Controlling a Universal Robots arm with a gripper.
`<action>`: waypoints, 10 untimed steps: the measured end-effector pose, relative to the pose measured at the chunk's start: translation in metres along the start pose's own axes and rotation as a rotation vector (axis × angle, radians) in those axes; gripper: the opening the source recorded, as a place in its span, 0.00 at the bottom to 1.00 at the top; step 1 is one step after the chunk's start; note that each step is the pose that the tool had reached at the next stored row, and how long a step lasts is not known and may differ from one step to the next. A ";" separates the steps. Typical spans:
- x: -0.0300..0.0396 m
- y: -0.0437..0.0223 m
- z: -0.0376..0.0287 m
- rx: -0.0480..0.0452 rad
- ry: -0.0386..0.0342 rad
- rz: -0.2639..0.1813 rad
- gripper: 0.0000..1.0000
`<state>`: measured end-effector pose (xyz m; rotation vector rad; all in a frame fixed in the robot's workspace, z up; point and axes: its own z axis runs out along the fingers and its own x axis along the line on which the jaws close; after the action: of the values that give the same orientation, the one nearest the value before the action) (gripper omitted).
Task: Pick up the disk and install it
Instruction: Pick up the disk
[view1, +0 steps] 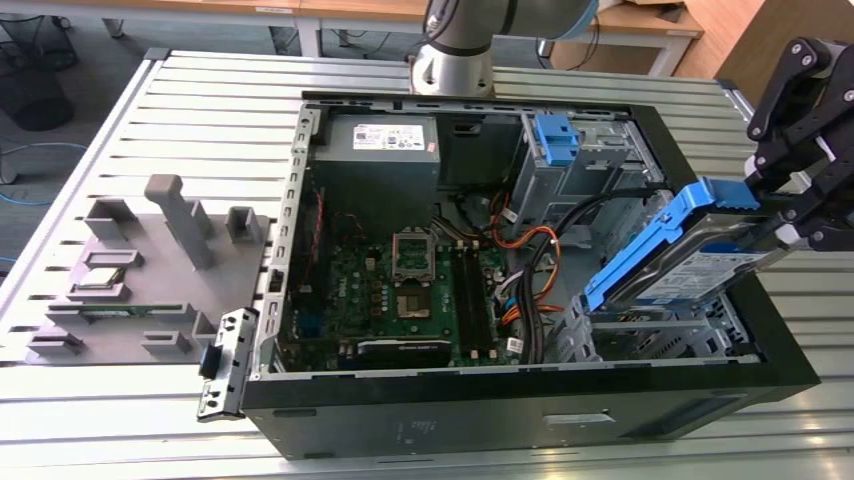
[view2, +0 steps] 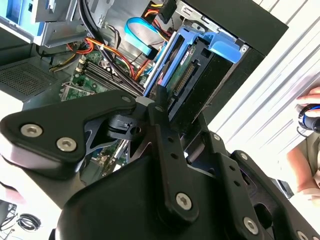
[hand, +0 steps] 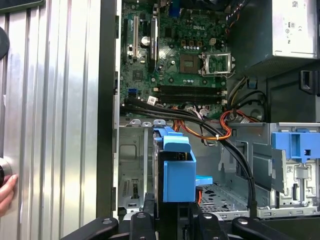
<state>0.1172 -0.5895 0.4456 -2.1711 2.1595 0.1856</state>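
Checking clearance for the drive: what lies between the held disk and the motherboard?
In the exterior view, a bundle of black and orange cables lies between the disk, clamped in the end effector, and the motherboard.

Gripper (view2: 170, 112) clamped on the blue-framed disk (view2: 192, 65), held edge-on over the open computer case (view2: 250, 27), motherboard (view2: 87, 82) and orange cables (view2: 107, 50) showing behind it.

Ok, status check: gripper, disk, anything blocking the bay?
Gripper shut on the disk. Disk tilted, lower end over the metal drive bay, not seated. Black cables run beside the bay, apart from the disk.
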 end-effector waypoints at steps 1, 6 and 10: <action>0.0000 0.0000 0.0000 0.0006 0.0000 0.000 0.35; 0.0000 0.0003 0.0001 0.0086 0.0000 -0.001 0.35; 0.0001 0.0012 0.0001 0.0221 0.0002 -0.003 0.35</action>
<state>0.1160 -0.5896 0.4455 -2.1625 2.1478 0.1605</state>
